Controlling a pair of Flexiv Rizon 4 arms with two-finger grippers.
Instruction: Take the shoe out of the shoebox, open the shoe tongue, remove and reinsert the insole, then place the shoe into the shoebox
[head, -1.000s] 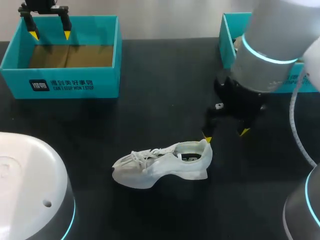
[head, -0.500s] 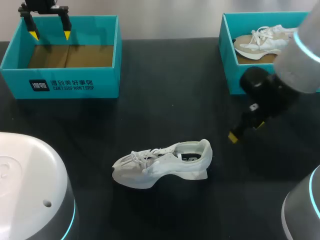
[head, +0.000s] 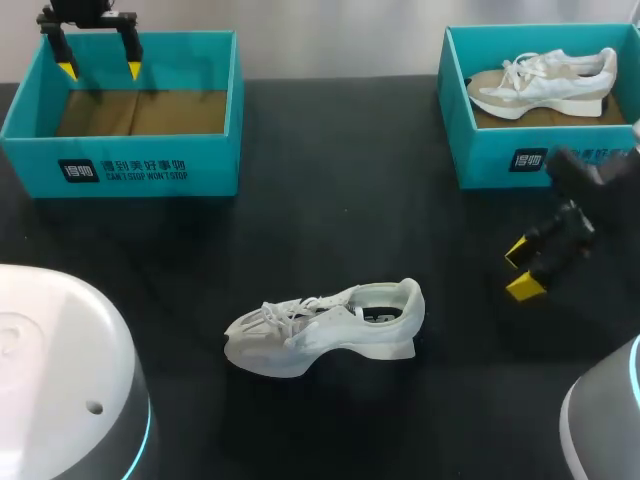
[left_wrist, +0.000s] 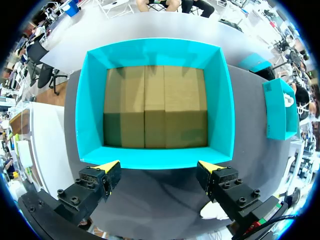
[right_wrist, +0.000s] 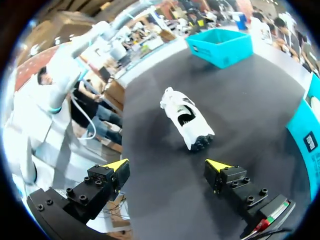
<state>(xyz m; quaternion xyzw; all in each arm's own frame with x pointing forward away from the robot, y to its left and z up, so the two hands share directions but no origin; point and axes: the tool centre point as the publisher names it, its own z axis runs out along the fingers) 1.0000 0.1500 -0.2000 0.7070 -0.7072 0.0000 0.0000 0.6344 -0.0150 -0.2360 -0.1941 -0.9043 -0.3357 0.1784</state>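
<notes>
A pale grey-white shoe (head: 325, 327) lies on its sole in the middle of the black table, toe to the left, its opening showing. In the right wrist view the same shoe (right_wrist: 187, 119) lies well ahead of my right gripper (right_wrist: 167, 167), heel nearest. My right gripper (head: 525, 268) hangs open and empty to the right of the shoe, in front of the right shoebox (head: 500, 160). My left gripper (head: 98, 66) is open above the far rim of the empty left shoebox (head: 130, 170). In the left wrist view this box (left_wrist: 155, 110) lies under the open left gripper (left_wrist: 162, 167).
The right shoebox holds a second, white and beige shoe (head: 545, 82). Both teal boxes stand along the table's far edge. Large white arm housings (head: 60, 380) fill the near left and near right corners.
My right gripper has drawn back from the shoe's heel to the right, clearing the view of the right shoebox. The shoe and the left arm have stayed put.
</notes>
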